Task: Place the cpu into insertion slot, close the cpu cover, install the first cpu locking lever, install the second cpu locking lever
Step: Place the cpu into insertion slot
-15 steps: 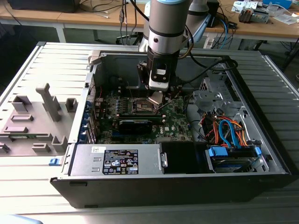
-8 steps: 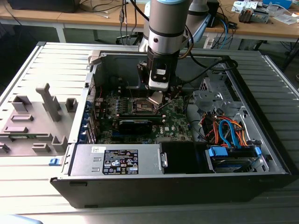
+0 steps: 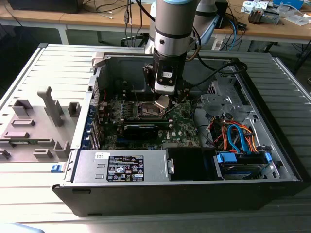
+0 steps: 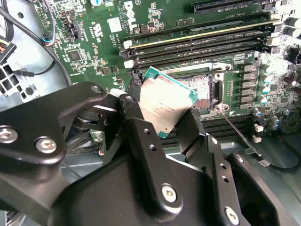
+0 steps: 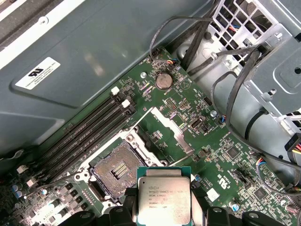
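Cpu (image 4: 164, 101) pinched by opposite edges in gripper (image 4: 162, 117), underside clear of contact, held tilted just beside insertion slot (image 5: 117, 169), not yet seated; cpu cover (image 5: 176, 134) swung up, leaving it open.

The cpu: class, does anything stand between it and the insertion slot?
Nothing visible does. The hand holds the cpu close by the slot, whose contacts lie bare; the cover stands open, off it.
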`<state>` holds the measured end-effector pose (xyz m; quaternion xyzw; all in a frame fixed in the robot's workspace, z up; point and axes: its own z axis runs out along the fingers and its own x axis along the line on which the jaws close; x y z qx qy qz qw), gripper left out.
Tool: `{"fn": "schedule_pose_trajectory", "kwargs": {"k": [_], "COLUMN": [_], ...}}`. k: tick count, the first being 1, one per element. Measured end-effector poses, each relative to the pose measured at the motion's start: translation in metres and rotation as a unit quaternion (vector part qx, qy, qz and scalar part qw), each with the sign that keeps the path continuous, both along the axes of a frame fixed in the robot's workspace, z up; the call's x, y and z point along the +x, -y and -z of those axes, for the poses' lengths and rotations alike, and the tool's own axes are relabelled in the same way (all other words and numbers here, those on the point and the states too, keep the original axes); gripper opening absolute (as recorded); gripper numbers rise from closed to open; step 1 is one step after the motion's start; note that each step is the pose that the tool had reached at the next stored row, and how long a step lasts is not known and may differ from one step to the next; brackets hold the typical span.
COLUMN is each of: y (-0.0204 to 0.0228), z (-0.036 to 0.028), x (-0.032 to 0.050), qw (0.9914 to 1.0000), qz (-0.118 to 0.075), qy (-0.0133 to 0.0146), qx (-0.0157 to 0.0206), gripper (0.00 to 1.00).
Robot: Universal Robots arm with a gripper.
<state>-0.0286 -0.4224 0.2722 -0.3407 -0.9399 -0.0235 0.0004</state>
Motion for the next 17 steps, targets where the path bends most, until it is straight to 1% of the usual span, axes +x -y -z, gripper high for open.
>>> {"fn": "schedule_pose_trajectory", "kwargs": {"k": [7,17], "y": [0.0,0.0], "z": [0.0,0.0], "x": [0.0,0.0], "qw": [1.0,0.99989], "qz": [0.003,0.015], "qy": [0.0,0.0], "qx": [0.0,-0.0001], "gripper": [0.55,0.55]}}
